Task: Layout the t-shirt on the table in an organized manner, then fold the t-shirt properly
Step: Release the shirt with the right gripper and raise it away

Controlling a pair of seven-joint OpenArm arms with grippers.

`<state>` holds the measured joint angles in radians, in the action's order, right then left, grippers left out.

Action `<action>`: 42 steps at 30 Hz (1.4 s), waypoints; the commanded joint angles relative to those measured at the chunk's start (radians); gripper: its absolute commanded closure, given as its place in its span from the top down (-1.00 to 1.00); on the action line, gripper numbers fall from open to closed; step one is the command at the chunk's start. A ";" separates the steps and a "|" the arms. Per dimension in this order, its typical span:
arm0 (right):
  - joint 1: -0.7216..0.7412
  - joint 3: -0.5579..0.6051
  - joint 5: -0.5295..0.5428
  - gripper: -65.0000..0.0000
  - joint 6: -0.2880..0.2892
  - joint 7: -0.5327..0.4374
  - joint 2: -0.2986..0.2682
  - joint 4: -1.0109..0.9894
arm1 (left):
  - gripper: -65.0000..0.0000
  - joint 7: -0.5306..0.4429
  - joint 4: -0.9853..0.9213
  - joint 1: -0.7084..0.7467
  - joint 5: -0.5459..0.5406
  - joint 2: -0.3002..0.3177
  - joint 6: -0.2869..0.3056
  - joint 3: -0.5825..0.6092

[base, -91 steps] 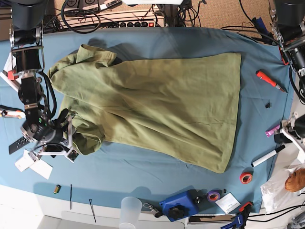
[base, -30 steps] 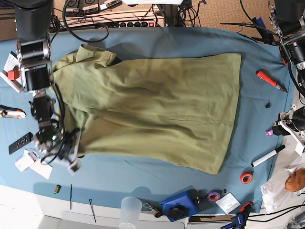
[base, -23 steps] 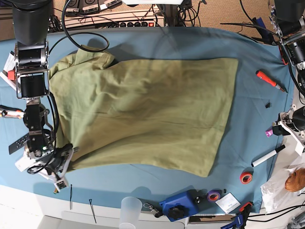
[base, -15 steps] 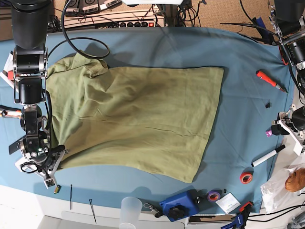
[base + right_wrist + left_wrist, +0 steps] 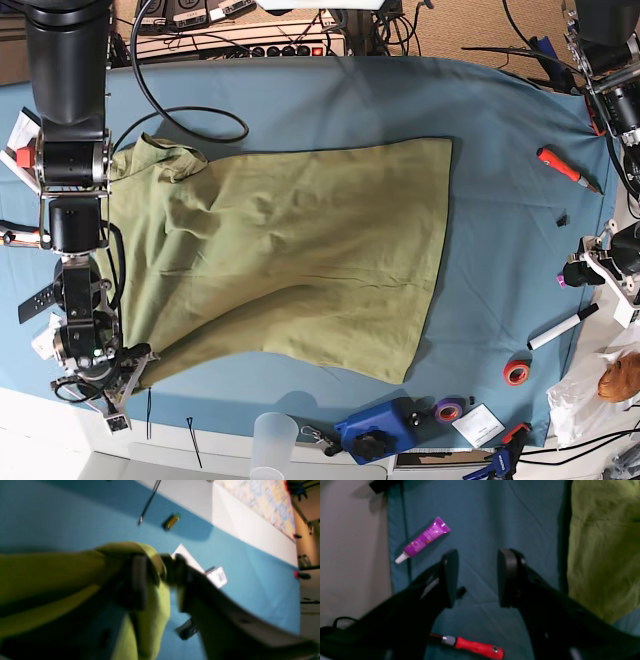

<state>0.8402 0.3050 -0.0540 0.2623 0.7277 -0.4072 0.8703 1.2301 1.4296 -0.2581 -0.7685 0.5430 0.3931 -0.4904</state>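
Note:
The olive-green t-shirt [image 5: 280,260] lies spread over the middle of the blue-draped table [image 5: 520,130], its hem edge to the right. Its far-left part is bunched [image 5: 160,155]. My right gripper [image 5: 125,372] is at the shirt's front-left corner, near the table's white rim. In the right wrist view its jaws [image 5: 158,560] stand apart, with shirt fabric [image 5: 152,610] draped loosely over one finger and between them. My left gripper [image 5: 476,555] hovers open and empty over bare cloth at the table's right side [image 5: 590,268], apart from the shirt's edge [image 5: 600,555].
A red screwdriver [image 5: 568,168], a purple tube [image 5: 563,279], a marker [image 5: 563,327] and a red tape roll [image 5: 516,373] lie at the right. A blue device [image 5: 375,430] and a plastic cup [image 5: 272,440] sit at the front edge. White cards [image 5: 215,576] and a remote [image 5: 40,300] lie beside the right gripper.
The right gripper has pulled the shirt's corner toward the front-left edge, sliding the whole shirt left and flattening it. Its jaws have now parted. The left arm has stayed still.

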 commanded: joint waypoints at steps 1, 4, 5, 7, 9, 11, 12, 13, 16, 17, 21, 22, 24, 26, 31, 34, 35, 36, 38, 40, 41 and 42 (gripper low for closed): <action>0.053 -0.008 -0.007 -0.26 -0.008 -0.009 -0.011 0.019 | -0.21 -0.015 0.017 -0.021 -0.013 0.020 0.002 -0.005; 0.066 -0.008 -0.007 -0.22 -0.016 0.019 -0.019 0.020 | -0.21 -0.014 0.017 -0.021 -0.014 0.020 0.001 -0.005; 0.070 -0.008 -0.007 -0.22 -0.023 0.047 -0.020 0.022 | -0.21 -0.014 0.017 -0.021 -0.014 0.020 0.002 -0.005; 0.071 -0.014 -0.006 -0.22 -0.032 0.117 -0.023 0.048 | -0.21 0.003 0.017 -0.021 -0.018 0.020 0.002 -0.005; 0.069 -0.033 0.003 -0.22 -0.032 0.181 -0.025 0.100 | -0.21 0.026 0.017 -0.021 -0.042 0.019 0.003 -0.005; 0.069 -0.060 0.071 -0.22 -0.027 0.247 -0.039 0.167 | -0.21 0.062 0.021 -0.017 -0.080 0.019 0.047 -0.005; 0.068 -0.076 0.118 -0.22 -0.021 0.277 -0.050 0.208 | -0.24 0.080 0.027 -0.010 -0.100 0.020 0.060 -0.005; 0.068 -0.094 0.169 -0.22 -0.010 0.307 -0.063 0.249 | -0.31 0.086 0.040 0.002 -0.114 0.020 0.066 -0.005; 0.068 -0.161 0.304 -0.22 0.039 0.413 -0.098 0.371 | -0.52 0.086 0.124 0.072 -0.126 0.020 0.069 -0.005; 0.068 -0.185 0.336 -0.22 0.056 0.452 -0.107 0.405 | -0.53 0.086 0.167 0.103 -0.126 0.019 0.069 -0.005; 0.032 -0.273 0.447 -0.22 0.104 0.504 -0.147 0.459 | -0.53 0.066 0.391 0.235 -0.081 0.006 0.069 -0.005; 0.012 -0.295 0.478 -0.22 0.114 0.509 -0.153 0.459 | -0.53 0.049 0.451 0.267 -0.055 -0.001 0.069 -0.005; -0.039 -0.343 0.531 -0.22 0.135 0.532 -0.152 0.460 | -0.52 0.018 0.559 0.328 -0.034 -0.008 0.069 -0.005; -0.100 -0.395 0.594 -0.22 0.163 0.556 -0.153 0.461 | -0.52 -0.011 0.645 0.378 0.011 -0.021 0.069 -0.005; -0.303 -0.584 0.752 -0.22 0.229 0.609 -0.153 0.525 | -0.52 -0.063 0.715 0.459 0.089 -0.079 0.041 -0.005; -0.439 -0.716 0.838 -0.22 0.265 0.642 -0.152 0.605 | -0.52 -0.061 0.715 0.489 0.116 -0.100 0.042 -0.005; -0.488 -0.755 0.860 -0.22 0.273 0.655 -0.153 0.636 | -0.52 -0.065 0.715 0.497 0.128 -0.100 0.042 -0.005; -0.537 -0.795 0.879 -0.22 0.282 0.664 -0.153 0.667 | -0.52 -0.064 0.715 0.502 0.144 -0.100 0.040 -0.005; -0.642 -0.865 0.926 -0.22 0.293 0.669 -0.152 0.725 | -0.52 -0.064 0.715 0.509 0.171 -0.100 0.012 -0.005; -0.751 -0.920 0.985 -0.22 0.309 0.669 -0.152 0.772 | -0.52 -0.068 0.715 0.510 0.197 -0.099 -0.004 -0.005; -0.804 -0.944 1.010 -0.22 0.318 0.669 -0.152 0.791 | -0.52 -0.075 0.715 0.510 0.210 -0.100 -0.004 -0.005; -0.853 -0.966 1.030 -0.22 0.325 0.669 -0.150 0.806 | -0.52 -0.082 0.715 0.510 0.223 -0.099 -0.004 -0.005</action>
<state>-0.0307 -0.6537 0.9600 0.5816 1.4178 -0.5297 1.6604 1.1664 2.1292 0.2596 -0.5407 0.4282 0.3927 -0.4885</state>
